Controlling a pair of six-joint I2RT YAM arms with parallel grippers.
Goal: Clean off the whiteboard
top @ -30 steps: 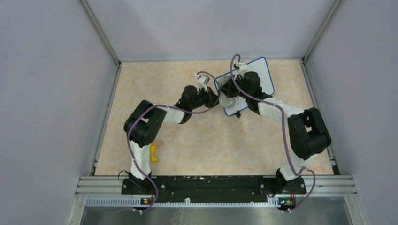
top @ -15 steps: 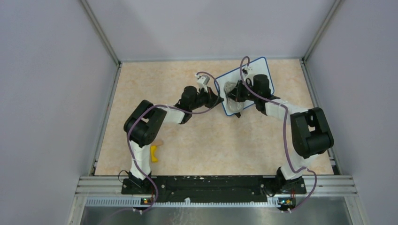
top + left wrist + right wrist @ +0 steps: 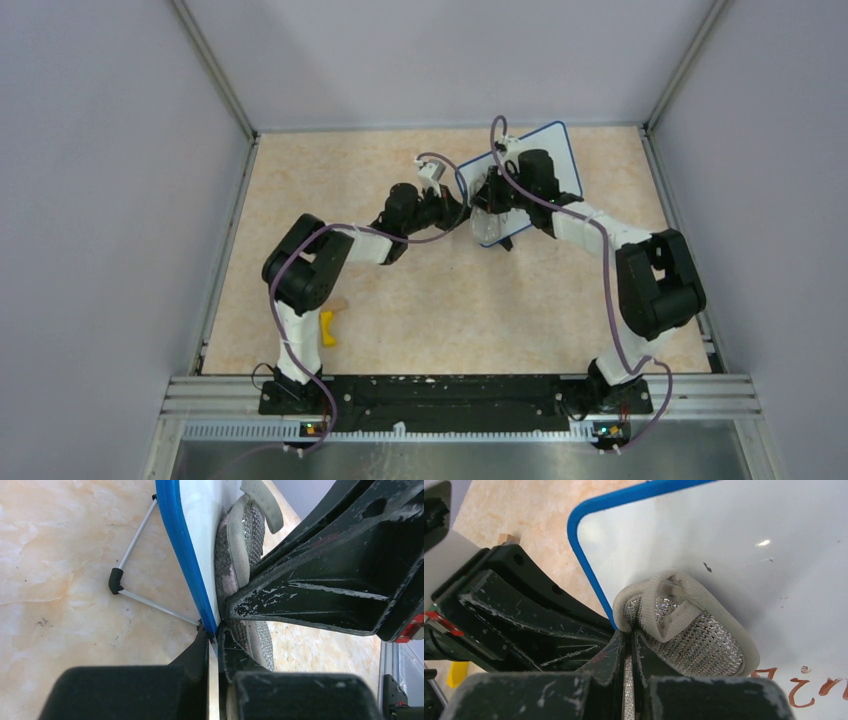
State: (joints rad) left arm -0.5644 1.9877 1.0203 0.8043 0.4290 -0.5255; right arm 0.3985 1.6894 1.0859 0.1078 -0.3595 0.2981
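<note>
A small whiteboard (image 3: pixel 560 160) with a blue frame stands tilted on a wire stand at the back right of the table. My left gripper (image 3: pixel 462 208) is shut on its blue left edge (image 3: pixel 184 565). My right gripper (image 3: pixel 492 205) is shut on a silver mesh pad (image 3: pixel 684 635) with a beige border and presses it against the board face near the left edge; the pad also shows in the left wrist view (image 3: pixel 242 555). Red marker writing (image 3: pixel 809 680) shows on the board at the lower right of the right wrist view.
The board's wire stand leg (image 3: pixel 132 560) rests on the beige table behind the board. A yellow object (image 3: pixel 327 327) lies near the left arm's base. Metal rails border the table at left and right.
My right gripper swept the pad across the board: it moved right half a second ago, then back left and down toward the board's lower left edge. The left gripper stayed on the frame.
</note>
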